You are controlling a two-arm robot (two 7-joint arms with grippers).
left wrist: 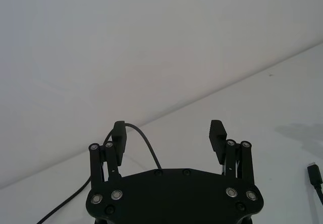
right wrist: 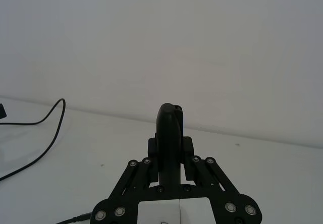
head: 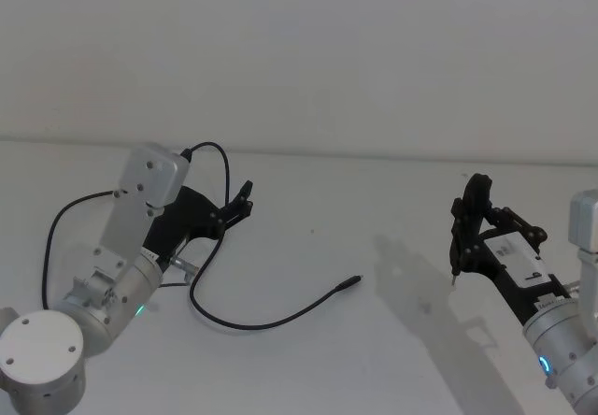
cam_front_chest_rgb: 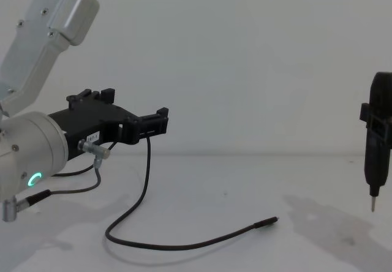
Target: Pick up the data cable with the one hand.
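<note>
The data cable [head: 262,325] is a thin black cord lying in a curve on the white table, its plug tip [head: 352,284] pointing right. From the table it rises in an arch [left wrist: 144,141] beside one finger of my left gripper [head: 245,200]. That gripper hovers above the table at the left, open, with nothing clamped between its fingers [left wrist: 119,135]. In the chest view the cord [cam_front_chest_rgb: 184,245] hangs down from just under the left gripper [cam_front_chest_rgb: 162,120]. My right gripper [head: 472,221] is far right, shut on a narrow black tool [cam_front_chest_rgb: 380,137] with a pointed metal tip.
Short wires with silver connector barrels [cam_front_chest_rgb: 95,151] stick out at my left wrist. The white table [head: 308,237] meets a plain white wall behind. A stretch of cord [right wrist: 50,115] shows far off in the right wrist view.
</note>
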